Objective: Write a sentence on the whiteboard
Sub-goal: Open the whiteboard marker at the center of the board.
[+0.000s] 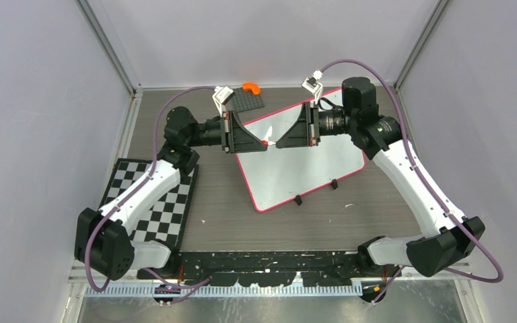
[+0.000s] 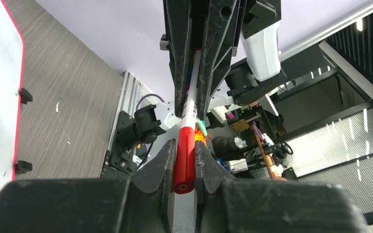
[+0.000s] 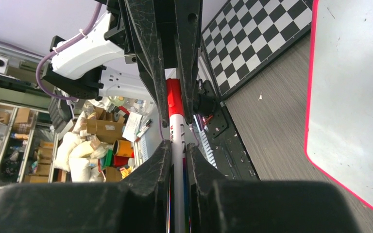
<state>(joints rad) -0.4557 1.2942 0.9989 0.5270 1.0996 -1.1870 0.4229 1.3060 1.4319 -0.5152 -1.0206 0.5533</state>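
Checkerboard mat [image 1: 161, 202]: near left, beside the left arm; not involved.

Whiteboard [image 1: 296, 168]: flat on the table, mid-field, lying askew, black clips on its near edge. Surface blank; no writing shows.

Marker [image 2: 190, 109]: held level in the air over the board's far-left part, between both arms. Left gripper [image 1: 262, 144] pinches the red cap [image 2: 185, 162]; right gripper [image 1: 280, 142] is pressed together on the white barrel.

Grey studded plate [image 1: 249, 102]: far, with an orange piece [image 1: 251, 87] at its back edge.

Step in hand, as judged: uncapping. Next move calls for a straight pull apart along the marker's axis, both grips firm, then the tip turned down to the board.
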